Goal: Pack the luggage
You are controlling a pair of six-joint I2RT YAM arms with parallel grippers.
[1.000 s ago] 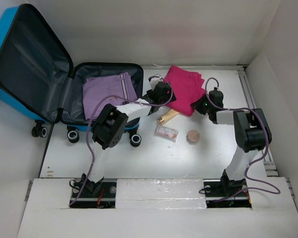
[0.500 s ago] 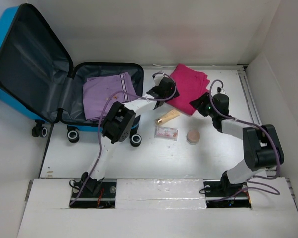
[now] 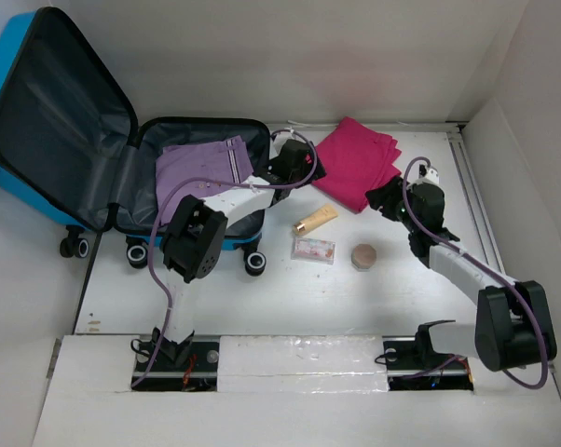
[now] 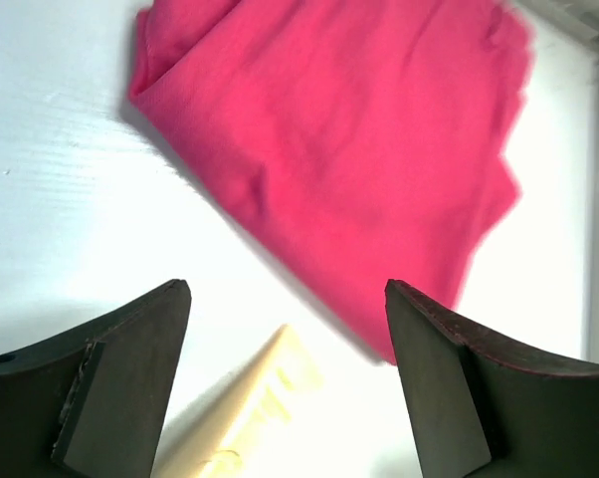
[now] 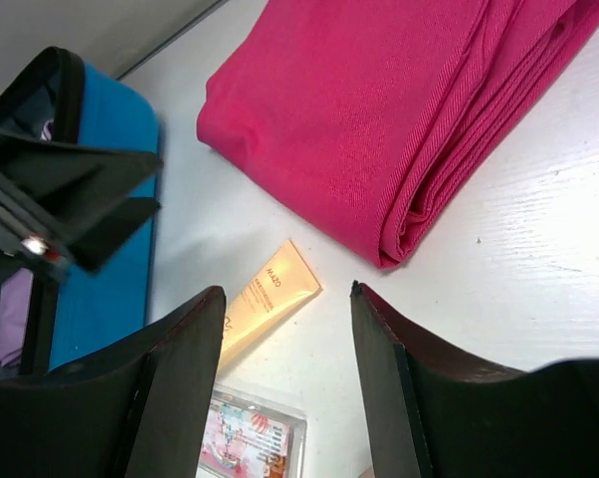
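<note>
as left fingers and right fingers pull back off the pink cloth, both gape empty; cloth stays on the surface, still outside the luggage.

The cream tube carries small orange print, too small to read.

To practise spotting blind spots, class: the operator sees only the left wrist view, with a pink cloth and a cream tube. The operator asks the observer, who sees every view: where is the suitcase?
Observer: The blue suitcase lies open just left of your left claw, with a purple garment inside.
Operator: What else is loose?
Observer: Near the tube, a clear packet and a round brown compact.
Operator: The other arm?
Observer: The right claw hangs open right of the pink cloth.
</note>
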